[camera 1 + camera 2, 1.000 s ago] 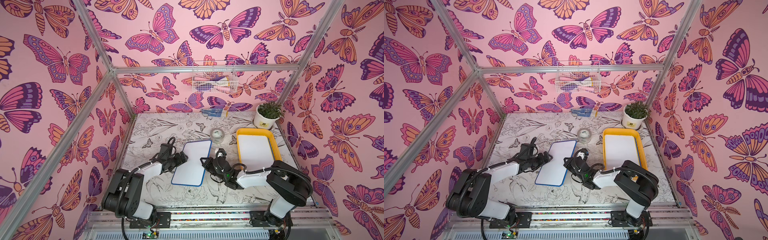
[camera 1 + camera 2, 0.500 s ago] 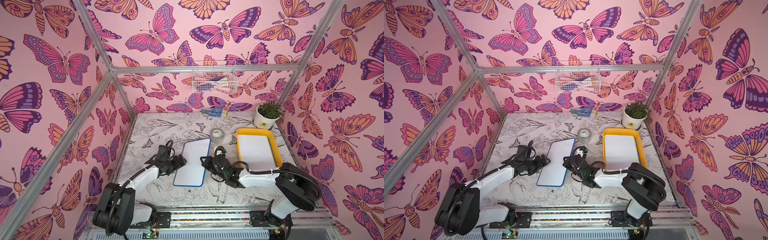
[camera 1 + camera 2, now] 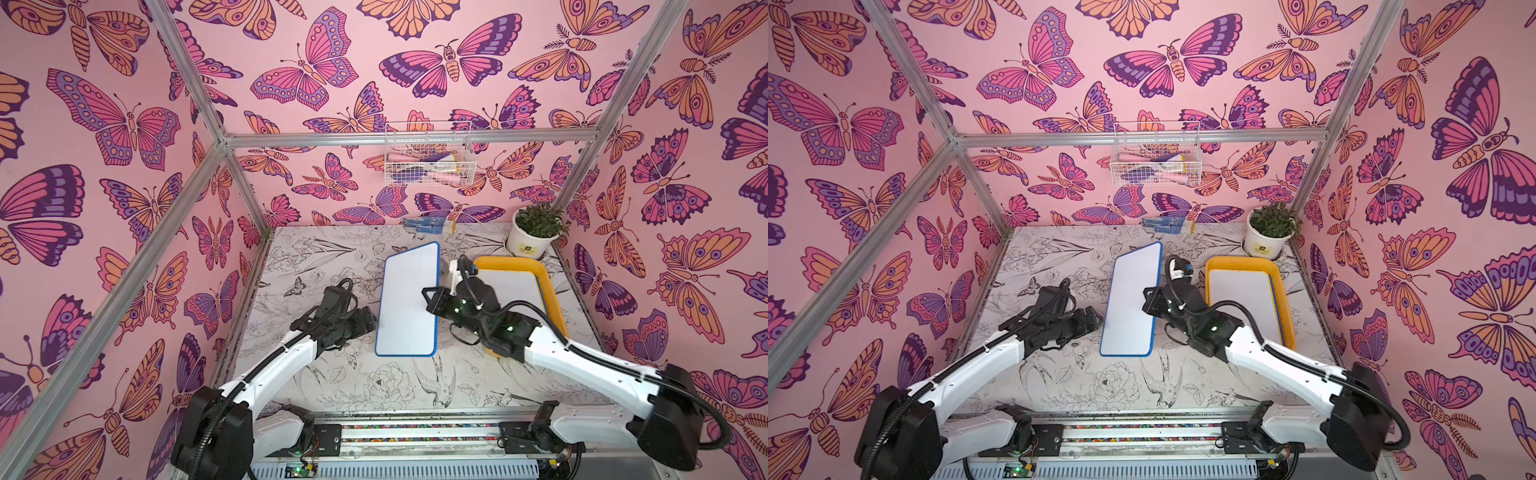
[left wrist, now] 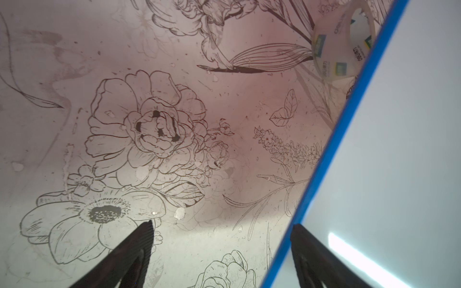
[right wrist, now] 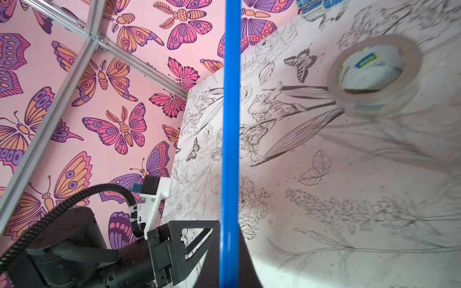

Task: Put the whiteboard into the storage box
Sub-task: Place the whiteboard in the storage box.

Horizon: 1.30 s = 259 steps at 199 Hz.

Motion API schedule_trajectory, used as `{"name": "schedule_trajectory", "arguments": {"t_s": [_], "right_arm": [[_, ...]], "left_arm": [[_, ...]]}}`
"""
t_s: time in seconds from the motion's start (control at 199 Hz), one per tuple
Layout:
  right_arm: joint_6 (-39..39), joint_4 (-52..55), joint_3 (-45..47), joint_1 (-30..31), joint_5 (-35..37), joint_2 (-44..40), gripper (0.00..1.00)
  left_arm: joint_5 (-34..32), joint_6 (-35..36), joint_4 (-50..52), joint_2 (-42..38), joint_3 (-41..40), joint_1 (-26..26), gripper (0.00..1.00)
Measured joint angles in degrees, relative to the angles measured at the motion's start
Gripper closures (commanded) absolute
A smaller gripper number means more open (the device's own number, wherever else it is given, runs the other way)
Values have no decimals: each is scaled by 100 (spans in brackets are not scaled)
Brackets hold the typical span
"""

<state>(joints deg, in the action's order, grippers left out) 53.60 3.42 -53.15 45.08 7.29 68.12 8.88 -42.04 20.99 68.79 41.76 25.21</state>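
You're working inside pink butterfly walls [image 3: 124, 124], over a table [image 3: 332, 386] printed with line-drawn flowers. Take the yellow storage box [image 3: 555, 299] as your marker: it sits at the table's right side, and 1 whiteboard [image 3: 513, 291] already lies flat inside it. A 2nd whiteboard [image 3: 409, 299], blue-framed, is just left of the box, outside it, with its box-side edge raised. Your right gripper [image 3: 433, 297] is clamped on that edge, between board and box. Your left gripper [image 3: 371, 323] stands wide apart on the side of the board away from the box, 1 finger [image 4: 306, 244] at the blue frame, holding nothing. A tape roll [image 5: 374, 74] lies on the table near the box, by the raised board. I'd judge the pick done. The carry over the rim and the lowering onto the 1st board remain.
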Motion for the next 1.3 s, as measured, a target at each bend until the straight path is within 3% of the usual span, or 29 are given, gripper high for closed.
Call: {"name": "schedule_trajectory", "arguments": {"t_s": [0.206,0.361,0.551,0.682,0.842,1.048,1.298], "right_arm": [[-807,1357,-219,-1749,-815,-942,100],[-1491,2299,-782,-2765,-1303,-1150,100],[-2264,2986,-1366,-3585,-1738,-1145,100],[-2590,3180,-1394,-4107,-2070,-1025,100],[-2898,3412,-1403,-4664,-2524,-704,100],[-3265,3685,-1716,-5359,-3130,-352,100],[-3888,4019,-2116,-5510,-3473,37,100]], "left_arm": [[-409,111,166,516,640,748,12],[-732,472,413,1191,1508,1370,12],[-999,1572,822,1943,3106,2201,7],[-1023,2356,918,2157,3764,2522,6],[-822,3117,883,2155,3777,2653,4],[-219,3875,726,1923,3163,2791,3],[308,4325,466,1480,2889,2839,2]]}}
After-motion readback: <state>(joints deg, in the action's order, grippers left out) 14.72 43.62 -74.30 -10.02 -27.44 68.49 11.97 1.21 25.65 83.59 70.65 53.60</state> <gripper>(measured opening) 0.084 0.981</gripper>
